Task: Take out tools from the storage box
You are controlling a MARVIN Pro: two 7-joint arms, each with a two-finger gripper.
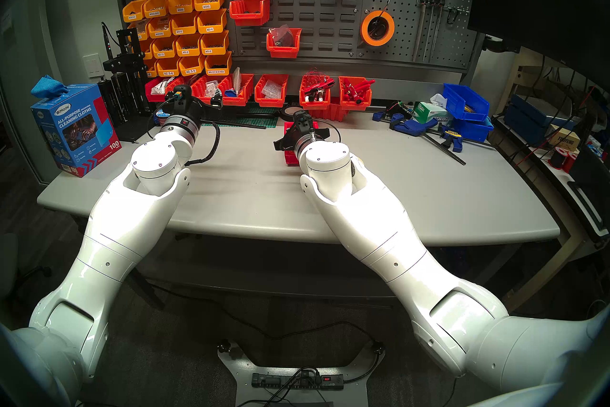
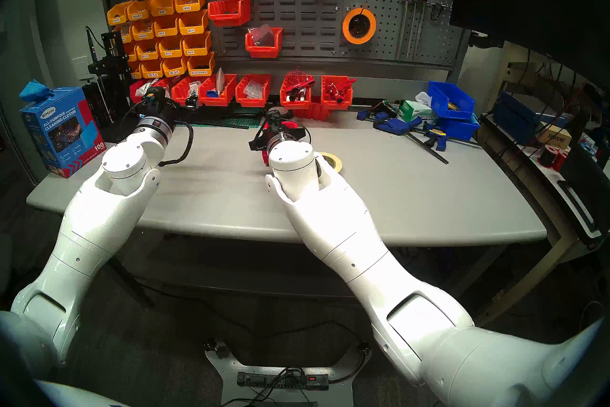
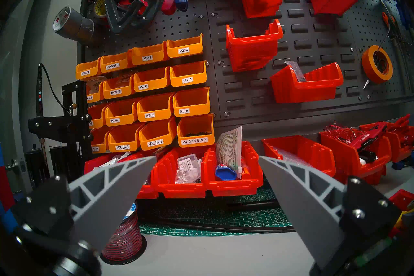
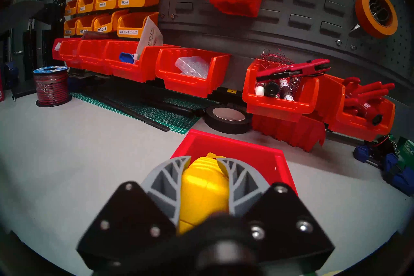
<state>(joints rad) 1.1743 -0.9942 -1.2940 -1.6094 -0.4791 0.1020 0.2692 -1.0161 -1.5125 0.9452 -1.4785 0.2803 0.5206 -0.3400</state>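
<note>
My right tool has its grey fingers pressed against both sides of the yellow tape measure, gripping it just at the near edge of the small red storage box. The box sits on the grey counter near the middle, its far wall toward the black tape roll and the green cutting mat. From my head view the box is mostly hidden behind my right wrist, only red edges showing. The cream masking-tape roll lies flat on the counter just right of my right forearm, outside the box.

My left tool hangs wide, holding nothing, off to the left above the counter and facing the row of orange-red bins along the far edge. A spool of red-and-black wire stands below it on the left.
</note>
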